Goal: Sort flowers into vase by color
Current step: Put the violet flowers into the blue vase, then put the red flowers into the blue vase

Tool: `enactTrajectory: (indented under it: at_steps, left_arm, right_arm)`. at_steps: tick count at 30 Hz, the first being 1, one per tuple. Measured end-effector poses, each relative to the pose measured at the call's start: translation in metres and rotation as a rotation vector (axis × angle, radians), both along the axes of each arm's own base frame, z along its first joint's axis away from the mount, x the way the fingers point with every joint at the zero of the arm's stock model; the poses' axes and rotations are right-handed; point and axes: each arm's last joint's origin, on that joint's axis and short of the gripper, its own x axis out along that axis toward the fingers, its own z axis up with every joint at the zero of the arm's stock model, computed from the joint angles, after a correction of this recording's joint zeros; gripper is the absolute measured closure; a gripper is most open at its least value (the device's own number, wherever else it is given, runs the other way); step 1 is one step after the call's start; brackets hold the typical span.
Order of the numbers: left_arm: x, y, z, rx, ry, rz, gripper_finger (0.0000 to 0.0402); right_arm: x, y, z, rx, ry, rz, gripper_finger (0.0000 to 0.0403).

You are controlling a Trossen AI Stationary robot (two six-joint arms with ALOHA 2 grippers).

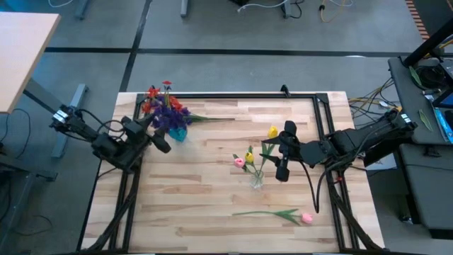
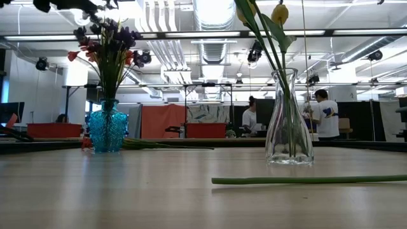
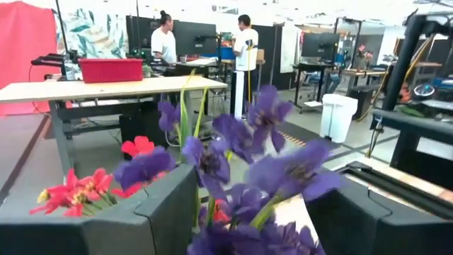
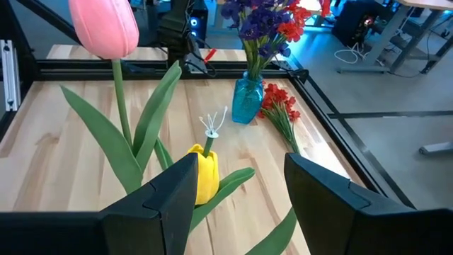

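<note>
The left gripper hangs just beside the blue vase, fingers parted around the purple flowers standing in it, gripping nothing. The right gripper hovers open and empty by the clear vase holding yellow and pink tulips. Another pink tulip lies on the table nearby.

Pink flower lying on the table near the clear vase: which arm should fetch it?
Probably the right gripper: it sits open beside the clear vase, with the pink flower on its side. The left gripper is over by the blue vase.
</note>
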Motion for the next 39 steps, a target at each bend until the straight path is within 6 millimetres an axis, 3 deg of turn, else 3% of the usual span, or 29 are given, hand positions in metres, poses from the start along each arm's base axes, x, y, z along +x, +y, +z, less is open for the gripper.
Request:
enactTrajectory:
  at_steps: [18, 26, 32, 39]
  left_arm:
    - [0.007, -0.005, 0.064, 0.045, 0.067, -0.001, 0.0168]
    - [-0.007, 0.006, 0.090, 0.086, 0.043, -0.018, 0.0144]
    - [-0.016, 0.020, 0.088, 0.117, 0.032, 0.027, 0.0149]
    - [-0.013, 0.030, 0.072, 0.149, 0.055, 0.105, 0.0192]
  right_arm:
    - [0.000, 0.000, 0.000, 0.004, 0.002, 0.005, 0.0199]
    - [0.000, 0.000, 0.000, -0.002, 0.004, 0.009, 0.0199]
    - [0.000, 0.000, 0.000, -0.006, 0.005, 0.010, 0.0199]
    - [0.000, 0.000, 0.000, -0.006, -0.001, 0.011, 0.0199]
